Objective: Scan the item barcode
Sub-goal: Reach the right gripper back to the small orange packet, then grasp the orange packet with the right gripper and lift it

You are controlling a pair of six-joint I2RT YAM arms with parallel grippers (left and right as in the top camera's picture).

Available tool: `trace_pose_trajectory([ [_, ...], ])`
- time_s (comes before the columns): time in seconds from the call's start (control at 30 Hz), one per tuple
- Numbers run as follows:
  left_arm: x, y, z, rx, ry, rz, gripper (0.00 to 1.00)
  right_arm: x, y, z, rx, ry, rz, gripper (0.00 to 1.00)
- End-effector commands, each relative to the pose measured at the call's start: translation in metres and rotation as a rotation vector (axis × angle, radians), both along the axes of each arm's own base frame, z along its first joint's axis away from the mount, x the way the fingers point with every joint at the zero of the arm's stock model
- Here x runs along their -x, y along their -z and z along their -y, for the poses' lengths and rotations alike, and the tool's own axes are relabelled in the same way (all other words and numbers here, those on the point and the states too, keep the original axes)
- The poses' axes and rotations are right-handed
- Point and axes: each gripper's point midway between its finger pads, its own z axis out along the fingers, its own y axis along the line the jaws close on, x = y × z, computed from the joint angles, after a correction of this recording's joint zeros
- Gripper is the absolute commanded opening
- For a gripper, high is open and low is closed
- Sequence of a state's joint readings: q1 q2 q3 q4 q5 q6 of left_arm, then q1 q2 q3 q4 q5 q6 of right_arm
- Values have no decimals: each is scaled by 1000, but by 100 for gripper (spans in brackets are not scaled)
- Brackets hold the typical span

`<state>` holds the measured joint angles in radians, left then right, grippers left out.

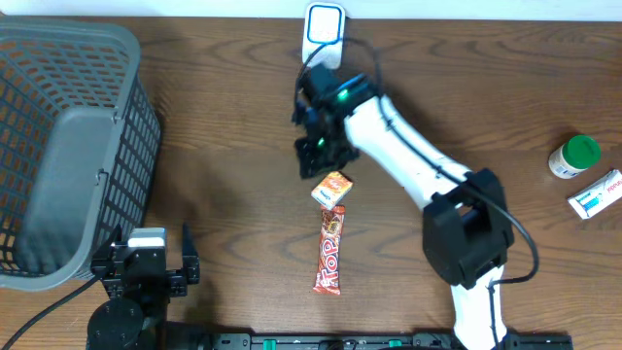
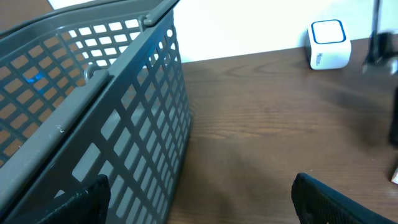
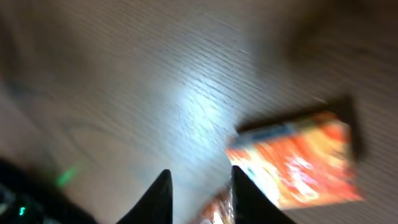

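A small orange box (image 1: 332,189) lies on the wooden table, with a long orange candy bar (image 1: 331,251) just below it. My right gripper (image 1: 316,158) hovers just above and left of the box. The blurred right wrist view shows the same box (image 3: 298,162) lying to the right of the right gripper (image 3: 200,173). Its jaws stand a narrow gap apart, with table and an edge of orange wrapper in view between them. A white scanner block (image 1: 324,23) with a blue ring stands at the far edge and also shows as the white block (image 2: 328,43). My left gripper (image 1: 151,255) rests open near the front left; in its wrist view the left gripper (image 2: 199,199) holds nothing.
A large grey mesh basket (image 1: 58,146) fills the left side, and its wall (image 2: 124,124) is close beside the left gripper. At the right lie a green-capped bottle (image 1: 573,156) and a white and blue box (image 1: 596,193).
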<state>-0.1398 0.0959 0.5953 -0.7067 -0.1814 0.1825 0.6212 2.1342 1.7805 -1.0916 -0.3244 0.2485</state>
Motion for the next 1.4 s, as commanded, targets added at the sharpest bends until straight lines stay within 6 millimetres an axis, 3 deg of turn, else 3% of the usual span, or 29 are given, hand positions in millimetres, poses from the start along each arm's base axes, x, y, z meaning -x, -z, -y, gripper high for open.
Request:
trace_pose_trajectory([
  [0.0, 0, -1, 0, 11, 0, 7, 92, 1, 18, -1, 85, 85, 49, 22],
  [0.13, 0, -1, 0, 11, 0, 7, 92, -7, 34, 6, 162, 154, 124, 19],
  [0.47, 0, -1, 0, 11, 0, 7, 92, 3, 73, 12, 156, 169, 115, 20],
  [0.6, 0, -1, 0, 11, 0, 7, 92, 21, 77, 28, 224, 123, 57, 4],
  [0.73, 0, -1, 0, 11, 0, 7, 92, 29, 77, 56, 342, 112, 32, 1],
  [0.8, 0, -1, 0, 11, 0, 7, 92, 24, 75, 79, 433, 128, 48, 1],
  [1.0, 0, -1, 0, 11, 0, 7, 92, 8, 64, 114, 539, 174, 86, 8],
  [1.23, 0, -1, 0, 11, 0, 7, 92, 3, 59, 126, 546, 204, 79, 9],
  [1.37, 0, -1, 0, 11, 0, 7, 92, 10, 40, 120, 508, 213, 43, 27],
])
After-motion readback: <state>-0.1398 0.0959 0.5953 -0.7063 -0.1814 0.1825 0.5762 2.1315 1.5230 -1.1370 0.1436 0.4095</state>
